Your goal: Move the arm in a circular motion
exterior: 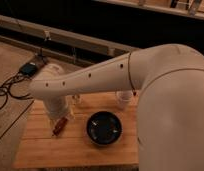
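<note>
Hanging well above the wooden table [50, 150], the gripper [63, 115] sits at nine o'clock from the black bowl [102, 129]; I cannot tell whether it is parted or closed. A reddish-brown object [58, 127] lies beneath. The arm [95, 79] stretches from three o'clock toward nine, passing over a white cup [124, 96].

Arm [95, 77] spans the table [70, 149] (hand [61, 115] well above).

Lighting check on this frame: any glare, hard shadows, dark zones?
Camera view: dim, warm light; the background behind the table is nearly black. Camera view: the arm is the brightest thing, with a soft sheen on top and no harsh glare. Camera view: the gripper hangs well above the table, shaded under the arm; the dark bowl shows faint highlights.
</note>
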Controlling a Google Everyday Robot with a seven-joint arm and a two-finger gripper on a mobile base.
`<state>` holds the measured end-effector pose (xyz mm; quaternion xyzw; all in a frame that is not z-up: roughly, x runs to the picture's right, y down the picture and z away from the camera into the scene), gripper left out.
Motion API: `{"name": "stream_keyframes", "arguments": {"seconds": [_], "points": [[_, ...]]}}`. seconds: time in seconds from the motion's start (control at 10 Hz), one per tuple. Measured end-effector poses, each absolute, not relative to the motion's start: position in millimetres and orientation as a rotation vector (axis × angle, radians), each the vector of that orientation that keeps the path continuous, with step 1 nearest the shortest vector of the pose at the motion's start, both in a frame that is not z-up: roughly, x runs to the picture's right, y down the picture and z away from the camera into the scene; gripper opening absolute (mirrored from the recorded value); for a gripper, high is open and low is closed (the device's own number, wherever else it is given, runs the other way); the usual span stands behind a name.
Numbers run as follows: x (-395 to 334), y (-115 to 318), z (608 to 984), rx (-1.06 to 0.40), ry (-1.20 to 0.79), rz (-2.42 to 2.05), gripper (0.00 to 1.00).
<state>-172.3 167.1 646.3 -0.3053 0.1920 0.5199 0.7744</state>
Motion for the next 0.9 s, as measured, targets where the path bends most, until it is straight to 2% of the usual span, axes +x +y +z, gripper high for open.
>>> {"name": "stream_keyframes", "arguments": {"seconds": [0.5, 0.9], "points": [[-119.3, 222.4, 614.1, -0.681, 0.452, 1.195, 0.65], [-41.6, 205.7, 624.0, -0.653, 0.489, 1.422, 0.65]]}}
